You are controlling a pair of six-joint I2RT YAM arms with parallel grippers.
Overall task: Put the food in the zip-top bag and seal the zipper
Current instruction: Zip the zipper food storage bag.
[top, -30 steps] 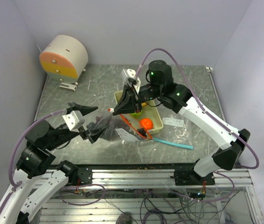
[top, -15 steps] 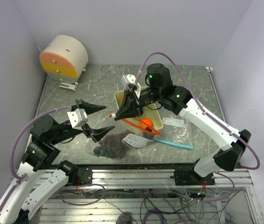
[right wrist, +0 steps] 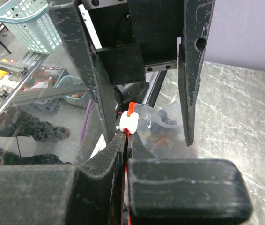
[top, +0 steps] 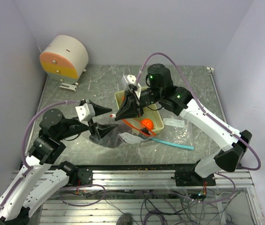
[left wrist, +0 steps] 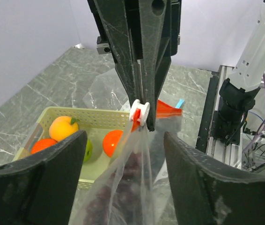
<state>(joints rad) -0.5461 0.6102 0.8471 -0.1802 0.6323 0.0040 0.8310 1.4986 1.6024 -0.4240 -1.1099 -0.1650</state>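
Note:
The zip-top bag hangs from its red-orange zipper, which my right gripper is shut on just behind the white slider. Dark purple grapes sit low inside the bag. My left gripper is open, with one finger on each side of the hanging bag; no touch shows. The pale basket behind holds an orange fruit, two red-orange fruits and a green piece. The teal strip trails on the table.
A round cream and orange device stands at the back left. The walls close in on both sides. The metal rail runs along the near edge, and the right arm reaches across the table's right half.
My left gripper came forward to straddle the bag, its jaws a little narrower. The grapes shifted inside the bag. The right gripper kept its hold and moved only slightly.

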